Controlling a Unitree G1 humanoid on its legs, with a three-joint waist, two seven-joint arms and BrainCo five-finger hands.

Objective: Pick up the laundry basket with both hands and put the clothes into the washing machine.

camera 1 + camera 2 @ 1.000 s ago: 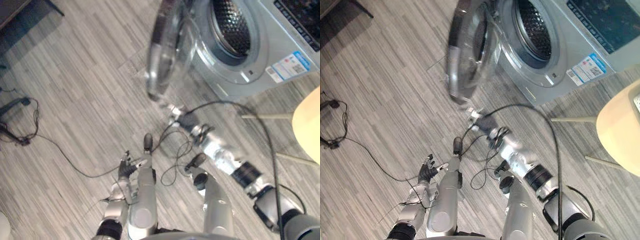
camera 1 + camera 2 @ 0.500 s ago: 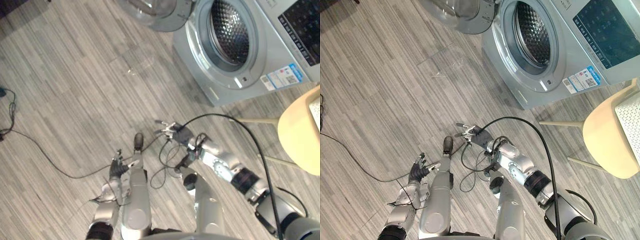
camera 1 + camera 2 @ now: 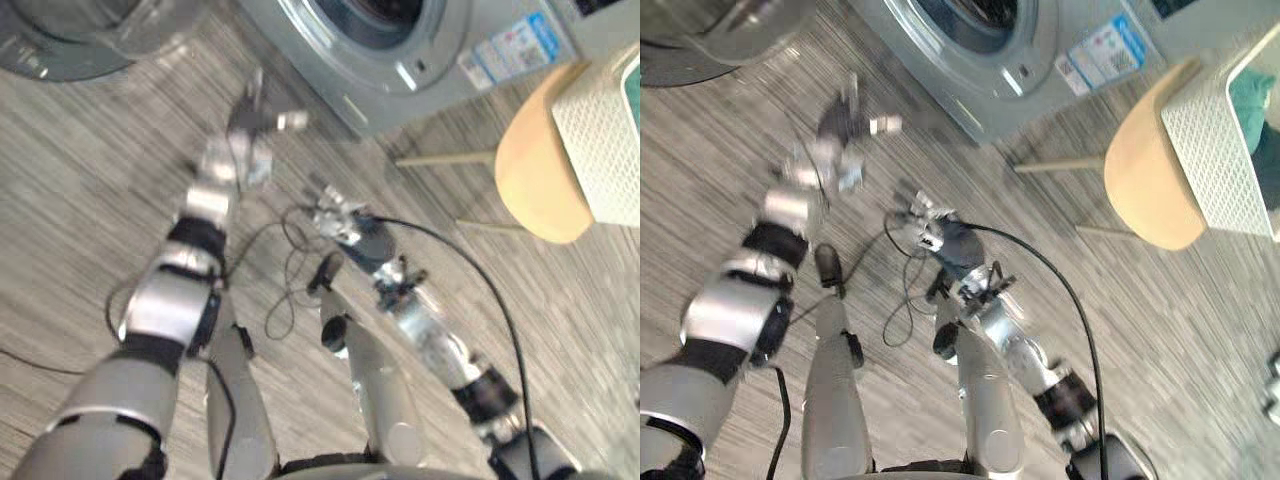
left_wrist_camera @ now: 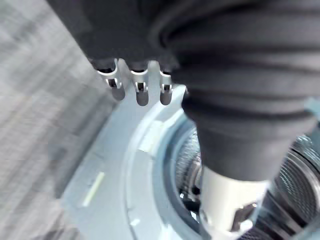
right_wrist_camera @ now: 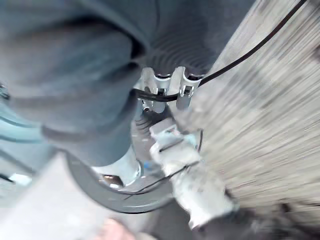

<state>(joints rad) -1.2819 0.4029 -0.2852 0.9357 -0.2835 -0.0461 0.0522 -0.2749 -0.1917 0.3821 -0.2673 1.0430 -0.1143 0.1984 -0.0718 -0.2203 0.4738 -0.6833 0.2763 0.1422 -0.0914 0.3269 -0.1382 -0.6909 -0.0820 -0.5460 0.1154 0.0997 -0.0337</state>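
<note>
Grey plank floor [image 3: 80, 220] before washing machine [image 3: 440, 45]; left hand [image 3: 245, 120], right hand [image 3: 340, 215] fingers loose, empty.

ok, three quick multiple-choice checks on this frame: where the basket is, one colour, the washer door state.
1. Where is the laundry basket?
A) on the floor
B) on the chair
C) on a table
2. What colour are the clothes in it?
A) red
B) teal
C) yellow
3. The washing machine door is:
A) open
B) shut
C) lying on the chair

Answers:
1 B: the white basket sits on the tan chair, to the right of the washing machine.
2 B: teal cloth shows inside the rim.
3 A: the door is swung aside and the drum opening is exposed.
</note>
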